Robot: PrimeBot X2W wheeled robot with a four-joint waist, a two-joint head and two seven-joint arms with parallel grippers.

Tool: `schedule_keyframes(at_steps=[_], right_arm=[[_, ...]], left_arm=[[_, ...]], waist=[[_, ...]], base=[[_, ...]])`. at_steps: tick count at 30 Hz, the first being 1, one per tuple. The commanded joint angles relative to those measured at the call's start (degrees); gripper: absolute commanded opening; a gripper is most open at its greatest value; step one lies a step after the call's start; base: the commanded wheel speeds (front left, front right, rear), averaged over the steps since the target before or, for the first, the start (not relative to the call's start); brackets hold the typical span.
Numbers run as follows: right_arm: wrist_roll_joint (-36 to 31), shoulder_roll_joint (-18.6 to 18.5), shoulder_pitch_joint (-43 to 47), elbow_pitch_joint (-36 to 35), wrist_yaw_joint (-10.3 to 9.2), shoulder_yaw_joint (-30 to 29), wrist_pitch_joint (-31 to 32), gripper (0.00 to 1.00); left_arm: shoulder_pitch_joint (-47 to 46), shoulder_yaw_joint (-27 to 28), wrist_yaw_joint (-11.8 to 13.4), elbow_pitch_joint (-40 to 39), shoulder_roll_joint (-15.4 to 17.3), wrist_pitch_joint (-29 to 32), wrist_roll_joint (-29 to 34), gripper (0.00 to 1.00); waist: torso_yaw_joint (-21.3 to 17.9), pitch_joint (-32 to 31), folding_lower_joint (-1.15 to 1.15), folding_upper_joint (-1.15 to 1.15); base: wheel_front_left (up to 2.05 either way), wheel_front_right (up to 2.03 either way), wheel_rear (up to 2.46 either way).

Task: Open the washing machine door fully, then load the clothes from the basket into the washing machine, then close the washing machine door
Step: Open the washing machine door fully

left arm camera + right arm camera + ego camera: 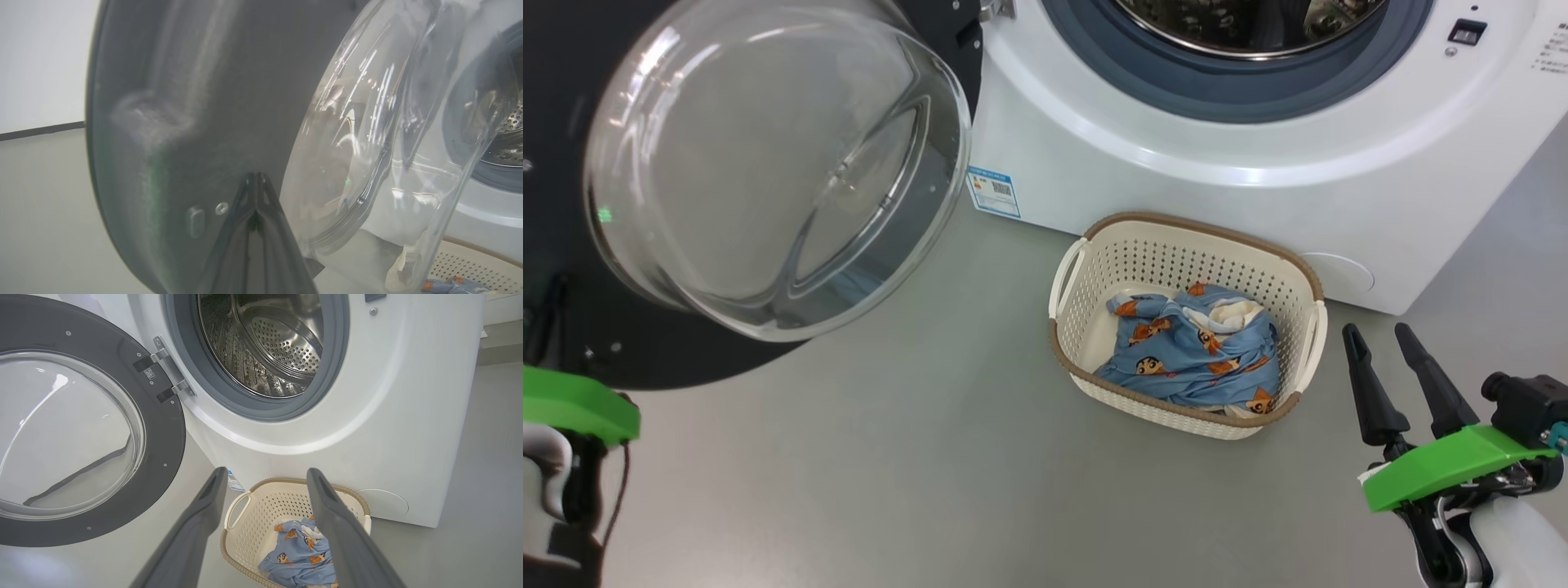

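Pressed together, the jaws of the left gripper (255,183) point straight at the black inner rim of the washing machine door (184,102), their tips right up against it; whether they actually touch it cannot be told. The door (768,163) stands wide open to the left of the washing machine (1176,163), hanging from its metal hinge (167,371), and its clear glass bowl bulges out between the left arm and the machine's front. The right gripper (1378,335) has its jaws spread wide and holds nothing; it hovers in front of the washing machine, toward its right corner, fingers (196,522) aimed at the machine's front. The basket (1192,224) sits on the grey floor (931,449) just in front of the washing machine, below the grey gasket (1233,98), close to the front panel. The clothes (1192,351) lie bunched inside it. Above, the steel drum (278,347) stands uncovered. A blue label (994,192) is stuck low on the machine's left front, and a round cap (1343,273) sits low on its right.
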Motion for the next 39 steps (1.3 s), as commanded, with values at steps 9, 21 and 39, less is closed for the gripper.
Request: schedule_keyframes(at_steps=[9, 21, 39], right_arm=[[0.16, -0.51, -2.3, -1.02, 0.43, 1.39, -0.51, 1.0], [-0.76, 0.55, -1.0, -1.7, 0.43, 0.68, -0.51, 1.0], [-0.73, 1.04, 0.33, -1.8, 0.43, 0.0, -0.51, 1.0]], left_arm=[[-7.09, 1.27, 0.11, 6.06, 5.67, -0.77, 1.54, 0.0], [-7.13, 2.29, -0.03, 6.51, 6.01, -0.78, 2.37, 0.0], [-0.55, 4.92, -0.68, 0.7, 4.23, -0.78, 2.92, 0.0]], waist=[[-0.99, 0.92, 0.0, 0.0], [-1.7, -0.1, 0.0, 0.0], [-2.62, -2.54, 0.0, 0.0]], base=[[0.0, 0.0, 0.0], [0.0, 0.0, 0.0], [0.0, 0.0, 0.0]])
